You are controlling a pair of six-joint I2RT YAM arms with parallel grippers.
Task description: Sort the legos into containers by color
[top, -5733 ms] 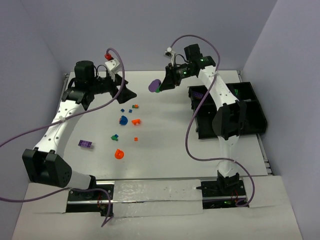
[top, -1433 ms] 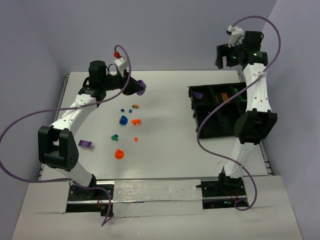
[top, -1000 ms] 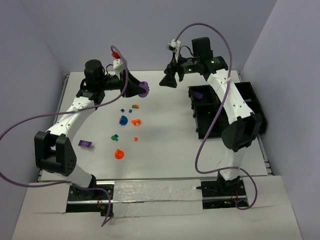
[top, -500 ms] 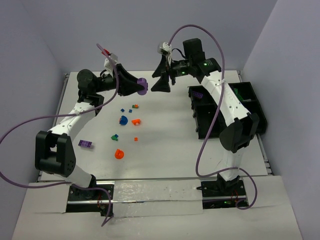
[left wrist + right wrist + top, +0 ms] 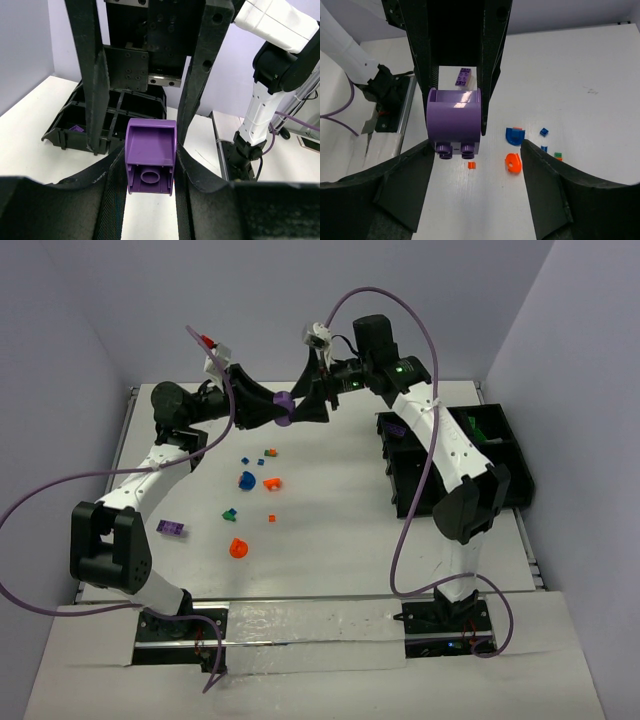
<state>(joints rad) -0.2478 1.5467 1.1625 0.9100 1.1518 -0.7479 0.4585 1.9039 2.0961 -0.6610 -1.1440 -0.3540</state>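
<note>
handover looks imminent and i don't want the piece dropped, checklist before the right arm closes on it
1. Left gripper clamped on the purple curved brick: ok.
2. Brick held up off the table: ok, seen in the top view.
3. Right gripper straddling the brick: ok, one finger on each side.
4. Right jaws gripping the brick: not ok, they stand open, with a clear gap on one side.
5. Brick centred between the right fingers: not ok, it sits close to one finger.
6. Destination ready: ok, the black tray shows a small purple piece in one compartment.
</note>
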